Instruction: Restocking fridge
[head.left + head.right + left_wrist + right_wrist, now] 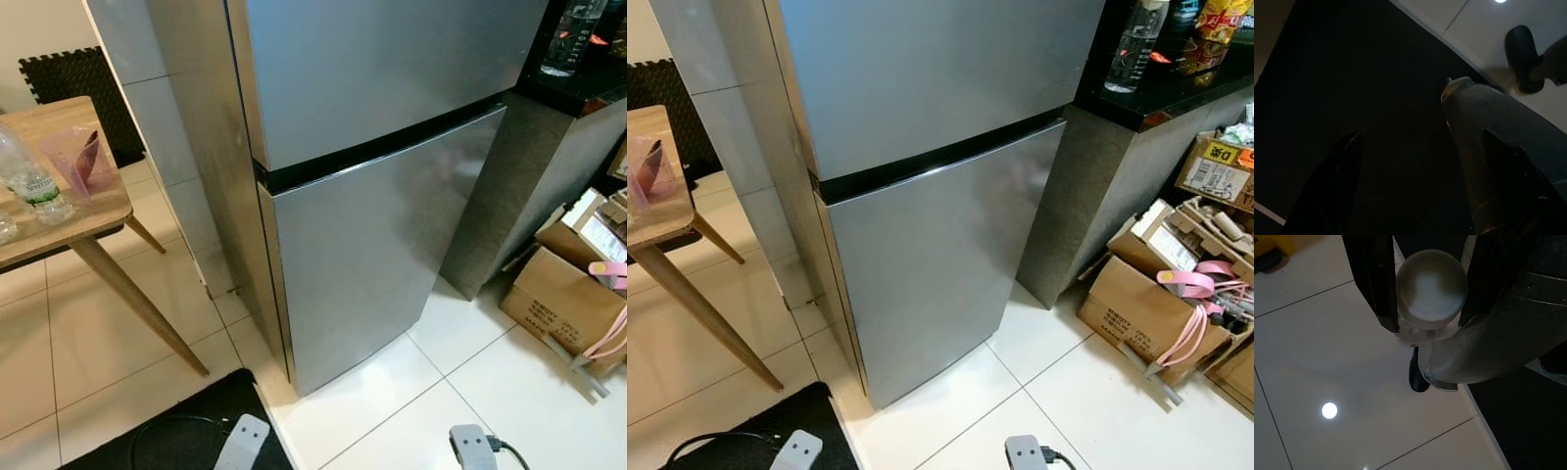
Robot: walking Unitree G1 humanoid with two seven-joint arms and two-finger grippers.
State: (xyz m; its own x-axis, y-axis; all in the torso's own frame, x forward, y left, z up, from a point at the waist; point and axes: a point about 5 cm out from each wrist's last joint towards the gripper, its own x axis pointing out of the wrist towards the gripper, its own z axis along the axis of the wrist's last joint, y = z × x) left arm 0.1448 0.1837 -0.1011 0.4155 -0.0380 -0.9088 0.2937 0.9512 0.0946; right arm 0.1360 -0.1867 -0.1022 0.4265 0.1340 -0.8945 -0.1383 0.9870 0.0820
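Note:
The silver two-door fridge (372, 196) stands straight ahead with both doors closed. Both arms hang low at my sides, the left arm (242, 443) over a black mat and the right arm (471, 446) over white tile. In the right wrist view my right gripper (1427, 325) is shut on a round pale object (1432, 286), seen end-on like a bottle or can. The left wrist view is dark; my left gripper (1420, 147) stands open with its fingers (1347, 161) wide apart and nothing between them.
A wooden table (73, 230) at the left holds a water bottle (29, 176) and a pink cup (78, 157). A dark counter (1146, 98) with a bottle (1134, 44) flanks the fridge's right side. Cardboard boxes (1146, 304) clutter the floor there.

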